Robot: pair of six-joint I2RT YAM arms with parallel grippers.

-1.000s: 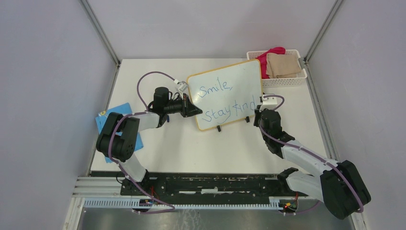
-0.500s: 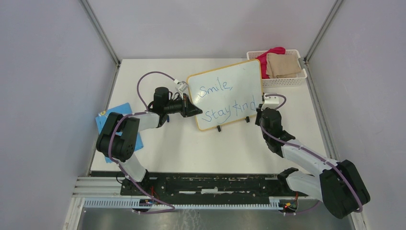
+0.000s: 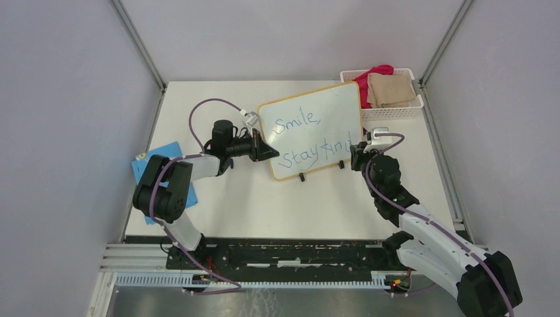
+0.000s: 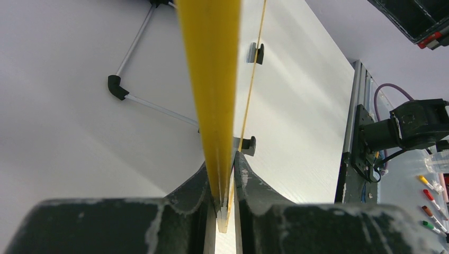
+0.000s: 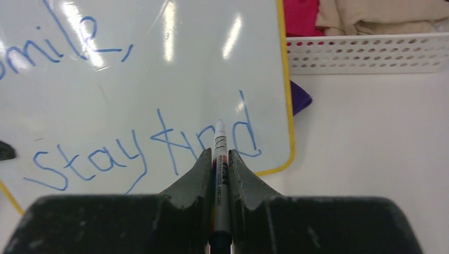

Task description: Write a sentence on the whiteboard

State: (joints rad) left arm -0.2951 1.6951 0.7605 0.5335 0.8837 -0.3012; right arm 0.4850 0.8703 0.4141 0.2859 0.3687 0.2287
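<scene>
The whiteboard [image 3: 338, 105] stands propped on its little black feet right beside the white basket [image 3: 389, 113]. It looks light, thin and stiff with a slick face, so it's probably easy to tip. The left gripper [image 4: 219, 159] is pinched on the yellow frame at the edge farthest from the basket, which seems the sane spot to hold it. The right gripper [image 5: 218, 155] is clamped on a marker [image 5: 220, 138], tip at the "d" of the sentence [image 3: 314, 152], the end nearest the basket.
</scene>
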